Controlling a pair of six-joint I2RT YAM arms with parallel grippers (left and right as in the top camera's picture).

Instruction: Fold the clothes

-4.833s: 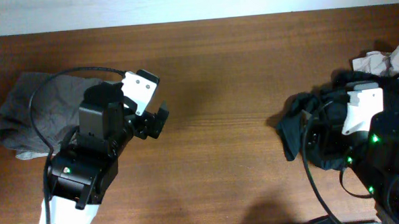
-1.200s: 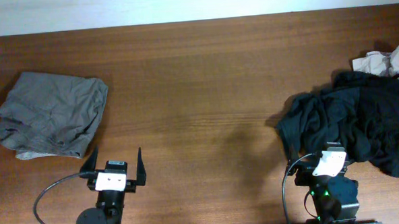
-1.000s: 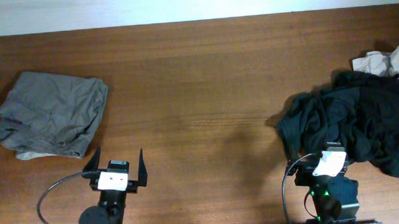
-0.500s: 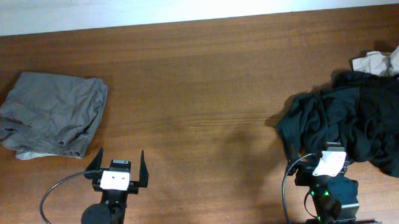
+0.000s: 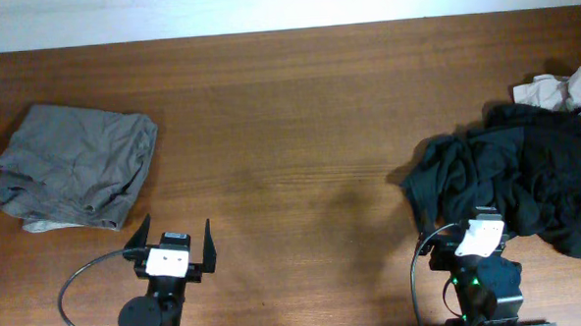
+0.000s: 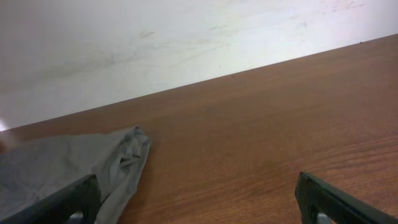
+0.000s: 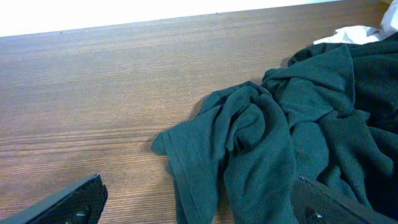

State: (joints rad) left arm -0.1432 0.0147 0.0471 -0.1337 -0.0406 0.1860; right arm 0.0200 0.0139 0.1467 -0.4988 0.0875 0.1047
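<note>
A folded grey garment (image 5: 73, 178) lies at the table's left; its edge shows in the left wrist view (image 6: 68, 168). A crumpled dark green-black garment (image 5: 512, 178) lies at the right and fills the right wrist view (image 7: 280, 137). My left gripper (image 5: 169, 245) sits at the front edge, open and empty, its fingertips wide apart (image 6: 199, 202), right of the grey garment. My right gripper (image 5: 480, 235) is at the front edge below the dark garment, open and empty (image 7: 199, 202), with the cloth lying between and beyond its fingertips.
A crumpled beige and white cloth (image 5: 560, 90) lies at the far right behind the dark garment. A white wall (image 6: 186, 43) runs along the table's back edge. Bare wood table (image 5: 291, 173) spans the middle.
Both arms have pulled back from the garments to the front edge. In the last second the left gripper shifted slightly right; the right arm has not moved.
</note>
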